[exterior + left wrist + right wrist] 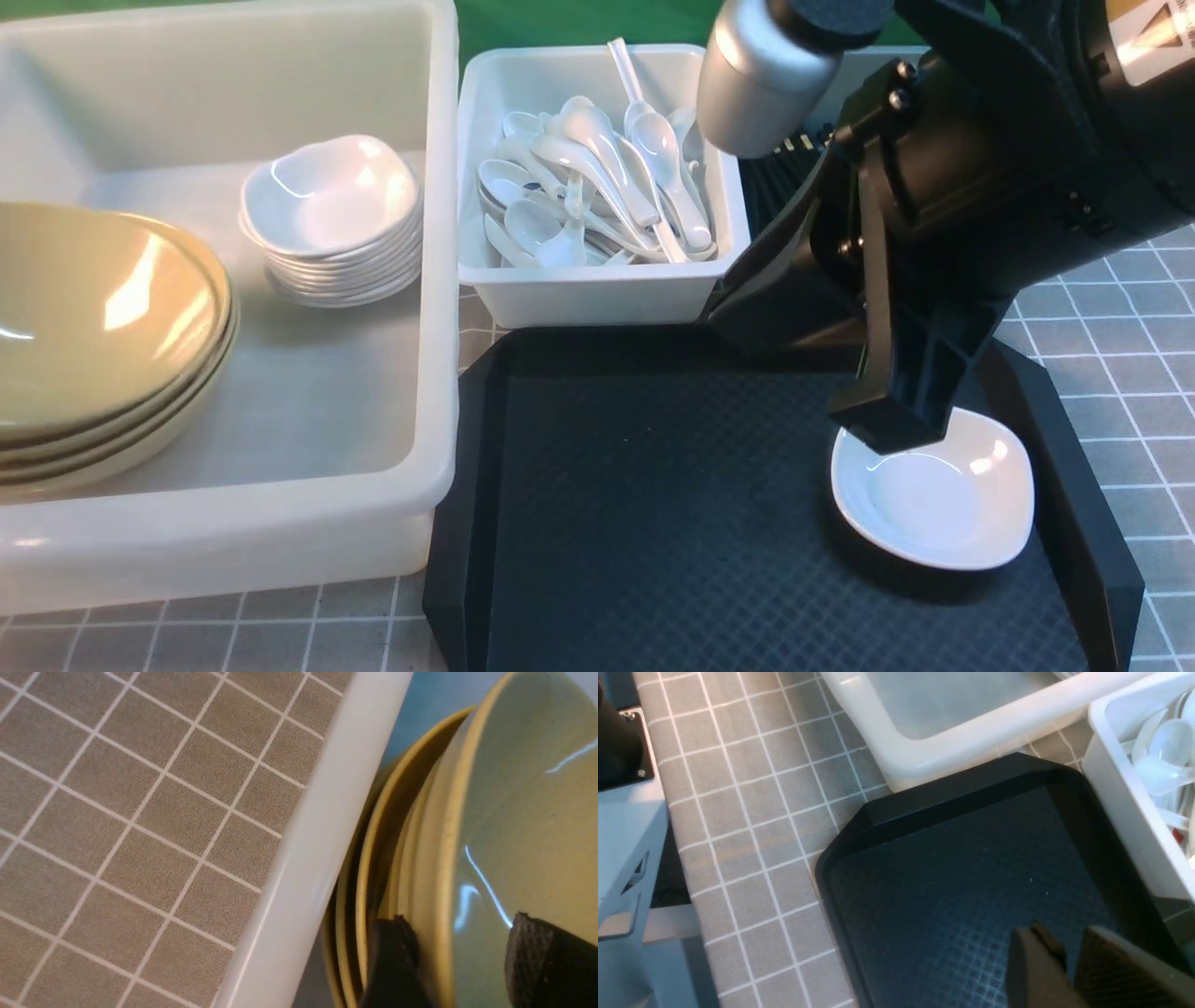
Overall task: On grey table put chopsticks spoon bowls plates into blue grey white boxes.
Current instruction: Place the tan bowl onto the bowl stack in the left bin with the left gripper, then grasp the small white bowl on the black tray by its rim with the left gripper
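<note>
Right arm: black moulded housing, angular edges. Joint: silver-grey cylinder with a black cap. Two small screws sit on the black bracket beside it. Yellow label with a warning triangle, cut off by the frame edge.
Left gripper: black fingers, one pad finely knurled.
Right gripper: black, with the same textured pad.

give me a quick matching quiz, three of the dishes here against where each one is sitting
Things:
1 green plates
2 spoons
3 lone bowl

Places:
a black tray
b big box
c small box

Pairs: 1-b, 2-c, 3-a
</note>
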Tool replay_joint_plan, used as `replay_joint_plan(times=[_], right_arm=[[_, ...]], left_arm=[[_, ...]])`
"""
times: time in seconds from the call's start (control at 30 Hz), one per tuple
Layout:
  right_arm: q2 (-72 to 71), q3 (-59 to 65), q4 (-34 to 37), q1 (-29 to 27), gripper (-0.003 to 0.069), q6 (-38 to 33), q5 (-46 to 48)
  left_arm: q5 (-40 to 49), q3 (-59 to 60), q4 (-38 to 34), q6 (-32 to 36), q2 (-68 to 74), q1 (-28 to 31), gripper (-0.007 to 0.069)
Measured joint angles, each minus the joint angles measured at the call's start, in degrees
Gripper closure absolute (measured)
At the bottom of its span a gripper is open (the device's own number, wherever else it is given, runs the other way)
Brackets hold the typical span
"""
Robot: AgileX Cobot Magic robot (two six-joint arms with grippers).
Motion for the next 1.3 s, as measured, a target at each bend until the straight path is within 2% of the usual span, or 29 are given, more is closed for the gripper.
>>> replay_joint_plan(times=[0.1, 0.17, 0.27, 0.4, 0.5, 0.57, 0.63, 0.67, 0.8, 0.83, 0.87, 0.9, 1.07, 1.3], right_arm=[[0.0, 0.0, 0.0, 0.0, 0.0488, -0.6, 0.0], [0.0, 0.0, 0.0, 0.0, 0.0488, -0.8, 0.0], [0.0, 0.0, 0.0, 0.0, 0.0488, -1.0, 0.0], [0.0, 0.0, -0.5, 0.0, 0.0488, -1.0, -0.2], [0.0, 0.0, -2.1, 0.0, 0.0488, 1.1, -0.6], [0.0, 0.0, -6.5, 0.0, 0.0488, 6.3, -0.4], [0.0, 0.0, -8.5, 0.0, 0.0488, 8.4, 0.3], [0.0, 0.0, -13.1, 0.0, 0.0488, 12.0, 2.5], [-1.8, 2.0, -20.1, 0.0, 0.0487, 18.2, 6.4], [-3.7, 4.3, -22.7, 0.0, 0.0487, 21.0, 7.2], [-4.4, 5.0, -23.5, 0.0, 0.0487, 21.4, 7.3], [-7.1, 8.3, -26.0, 0.0, 0.0487, 24.9, 7.9], [-17.9, 17.7, -28.3, 0.0, 0.0487, 30.5, 8.6], [-25.8, 25.9, -28.5, 0.0, 0.0487, 35.6, 8.8]], left_arm=[[0.3, 0.0, 5.1, -3.0, 0.0, 0.0, 0.0118], [0.2, -0.1, 7.1, -5.4, 0.0, 0.0, 0.0071], [0.8, -0.4, 8.5, -9.1, -0.8, 0.0, 0.0053], [2.0, -3.2, 8.2, -10.1, -5.5, -3.3, 0.0103], [3.1, -6.0, 7.6, -8.9, -9.3, -11.0, 0.0160], [4.4, -8.3, 6.7, -6.1, -11.7, -23.9, 0.0230], [4.8, -8.6, 6.3, -5.6, -11.9, -29.4, 0.0244], [5.2, -8.8, 6.2, -5.0, -11.1, -40.5, 0.0258], [4.1, -8.8, 7.6, -5.9, -7.1, -55.1, 0.0264], [2.7, -8.8, 8.4, -6.6, -4.0, -61.4, 0.0265], [2.0, -8.8, 8.6, -6.7, -3.1, -62.8, 0.0265], [0.8, -9.2, 9.2, -7.5, 0.7, -67.8, 0.0264], [-0.5, -14.6, 9.1, -8.0, 13.5, -77.7, 0.0243], [-0.8, -26.6, 8.9, -8.0, 28.1, -84.2, 0.0192]])
